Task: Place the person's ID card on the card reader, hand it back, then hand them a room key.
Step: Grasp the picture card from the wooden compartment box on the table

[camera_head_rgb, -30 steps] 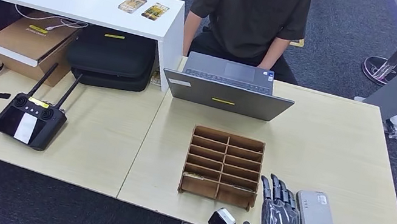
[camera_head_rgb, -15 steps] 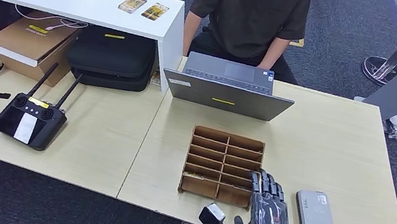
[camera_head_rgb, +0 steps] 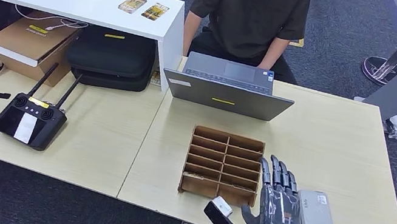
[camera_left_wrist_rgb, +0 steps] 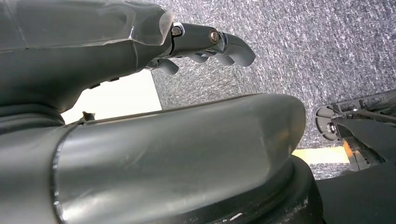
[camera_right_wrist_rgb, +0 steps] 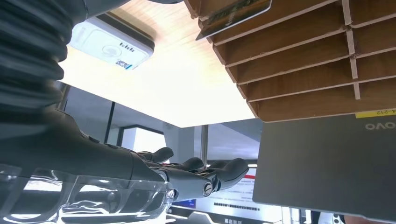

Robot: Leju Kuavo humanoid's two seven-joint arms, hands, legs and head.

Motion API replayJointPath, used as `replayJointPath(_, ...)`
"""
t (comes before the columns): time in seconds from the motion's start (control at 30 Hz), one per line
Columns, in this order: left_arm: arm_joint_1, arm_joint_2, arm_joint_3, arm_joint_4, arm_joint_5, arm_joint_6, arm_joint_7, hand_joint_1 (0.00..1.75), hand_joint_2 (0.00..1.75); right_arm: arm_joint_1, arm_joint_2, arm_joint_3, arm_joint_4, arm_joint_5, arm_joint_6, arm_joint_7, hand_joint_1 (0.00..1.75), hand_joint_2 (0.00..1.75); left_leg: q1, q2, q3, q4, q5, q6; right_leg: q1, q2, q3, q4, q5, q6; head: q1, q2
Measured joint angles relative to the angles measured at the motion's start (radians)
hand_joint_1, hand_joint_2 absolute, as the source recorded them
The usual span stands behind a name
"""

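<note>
Card reader, white and flat, lies on the table near its near right edge. Just left of it, right hand hovers flat, fingers extended and apart, holding nothing, beside the wooden slotted box. One card sits in a slot. Left hand: fingers open, grasping nothing. A person sits behind the laptop.
</note>
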Motion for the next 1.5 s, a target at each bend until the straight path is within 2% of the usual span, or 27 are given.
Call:
replayJointPath(0.27,-0.001,0.000,0.000,0.000,-0.008,-0.010,0.003,0.00,0.00,0.025,0.000,0.004,-0.011,-0.011,0.038,0.040,0.00,1.75,0.000,0.000,0.000,0.000,0.000,0.000,0.000,0.000,0.000,0.000,0.000,0.000,0.000,0.000)
replayJointPath(0.47,-0.007,-0.001,0.000,0.000,-0.024,-0.017,0.015,0.00,0.00,0.028,0.014,0.026,0.001,-0.057,0.037,0.023,0.00,1.75,0.000,0.000,0.000,0.000,0.000,0.000,0.000,0.000,0.000,0.000,0.000,0.000,0.000,0.000)
replayJointPath(0.73,-0.019,-0.002,-0.005,0.000,-0.035,-0.024,0.021,0.00,0.00,-0.003,0.046,0.042,0.042,-0.040,0.019,0.003,0.00,1.75,0.000,0.000,0.000,0.000,0.000,0.000,0.000,0.000,0.000,0.001,0.000,-0.001,0.000,0.000)
replayJointPath(0.97,-0.020,-0.002,-0.006,0.000,-0.039,-0.026,0.022,0.00,0.00,-0.002,0.048,0.033,0.044,-0.014,0.025,0.002,0.00,1.75,0.000,0.000,0.000,0.000,0.000,0.000,0.000,0.000,0.000,0.000,0.000,0.000,0.000,0.000)
replayJointPath(1.17,-0.019,-0.002,-0.006,0.000,-0.039,-0.026,0.024,0.00,0.00,0.000,0.048,0.011,0.035,0.032,-0.005,0.012,0.00,1.75,0.000,0.000,0.000,0.000,0.000,0.000,0.000,0.000,0.000,0.000,0.000,-0.001,0.000,0.000)
replayJointPath(1.23,-0.019,-0.001,-0.006,0.000,-0.040,-0.025,0.024,0.00,0.00,-0.006,0.038,0.006,0.025,0.066,0.013,0.039,0.00,1.75,0.000,0.000,0.000,0.000,0.000,0.000,0.000,0.000,0.000,0.000,0.001,-0.001,0.000,0.000)
replayJointPath(1.33,-0.019,-0.001,-0.006,0.000,-0.042,-0.025,0.023,0.00,0.00,-0.028,-0.006,0.019,0.018,0.101,0.060,0.082,0.00,1.75,0.000,0.000,0.000,0.000,0.000,0.000,0.000,0.000,0.000,0.000,0.001,-0.001,0.000,0.000)
replayJointPath(1.5,-0.019,0.001,-0.006,0.000,-0.040,-0.023,0.017,0.00,0.00,-0.048,-0.058,0.036,0.032,0.109,0.053,0.051,0.00,1.75,0.000,0.000,0.000,0.000,0.000,0.000,0.000,0.000,0.000,0.000,0.001,-0.001,0.000,0.000)
